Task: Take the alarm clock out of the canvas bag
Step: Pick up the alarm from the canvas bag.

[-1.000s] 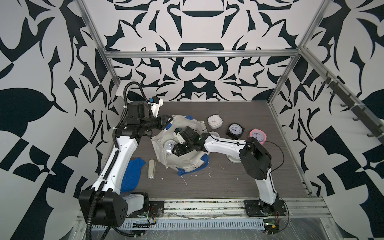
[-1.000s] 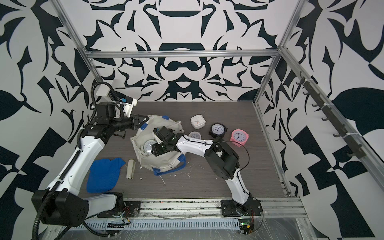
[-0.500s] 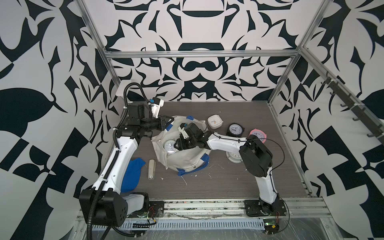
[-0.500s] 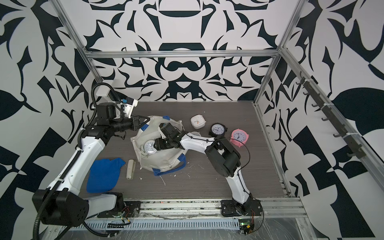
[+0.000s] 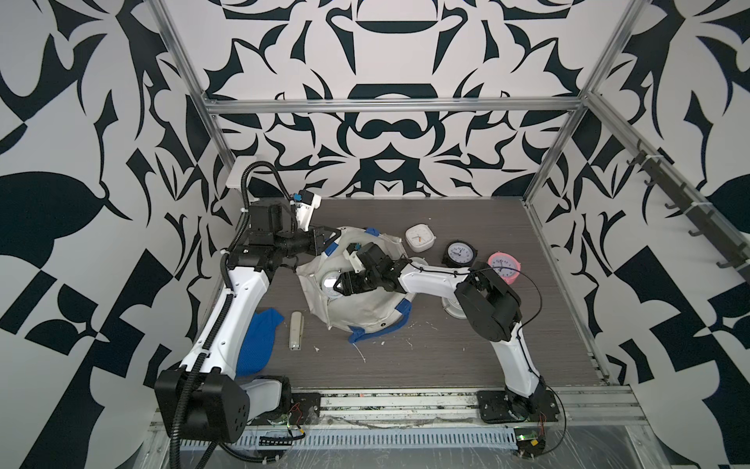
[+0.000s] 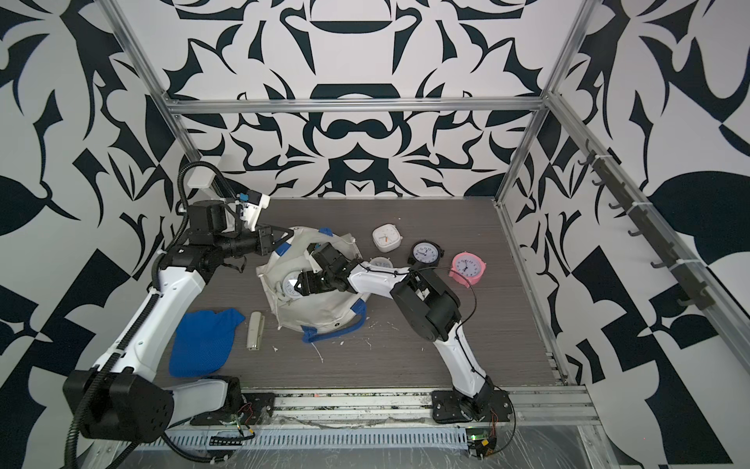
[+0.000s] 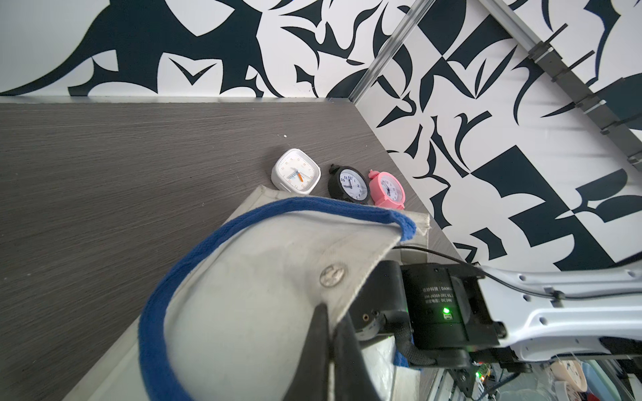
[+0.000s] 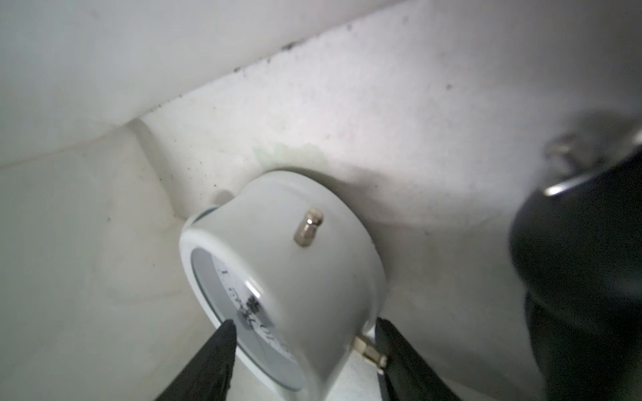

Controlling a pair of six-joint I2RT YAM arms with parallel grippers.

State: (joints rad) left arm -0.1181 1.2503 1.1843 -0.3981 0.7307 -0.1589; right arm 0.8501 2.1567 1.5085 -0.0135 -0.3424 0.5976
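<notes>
1. Off-white canvas bag sits slumped mid-table with its mouth gaping up at us and blue handles at the near and far rims.
2. Over on our left claw, the fingers are pinched together on the bag's far edge, just beside the metal snap button, and that flap is lifted.
3. Meanwhile our right claw reaches down inside the bag. Its fingers stand apart, one in front of the glass face and one behind the back of the white alarm clock. We honestly can't tell if either tip touches it.
4. That clock is inside the bag, tilted against the fabric wall, with a small metal stud poking out of its casing. In both top views it's a pale disc just past the claw.
5. Outside the bag, a square white clock, a black clock and a pink clock line up toward the back right.
6. Near the left arm we've got a blue cloth with a small beige bar-shaped thing just beside it.
</notes>
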